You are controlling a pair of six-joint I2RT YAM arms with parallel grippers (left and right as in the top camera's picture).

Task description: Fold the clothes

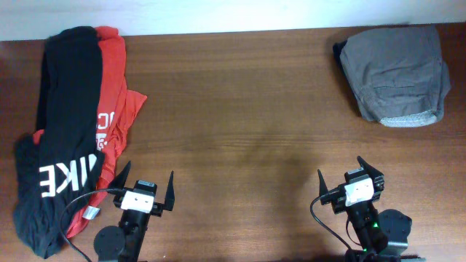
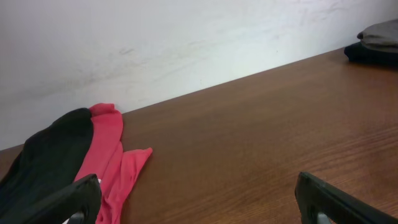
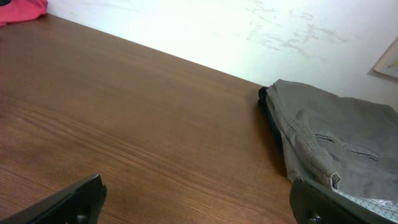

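The clothes lie in a heap at the table's left side. A black T-shirt point(image 1: 62, 124) with white "NIKE" lettering is draped lengthwise over a red T-shirt point(image 1: 113, 80) with white print. The left wrist view shows the black shirt point(image 2: 50, 155) and the red shirt point(image 2: 115, 155) ahead on the left. My left gripper point(image 1: 148, 175) stands open at the front edge, just right of the heap, with only bare wood between its fingers point(image 2: 199, 196). My right gripper point(image 1: 344, 169) is open at the front right, holding nothing point(image 3: 198, 196).
A folded grey garment point(image 1: 397, 65) with a ribbed hem lies at the back right on a dark piece point(image 1: 339, 51); in the right wrist view the grey garment point(image 3: 329, 137) is ahead on the right. The wooden table point(image 1: 240, 109) ends at a white wall.
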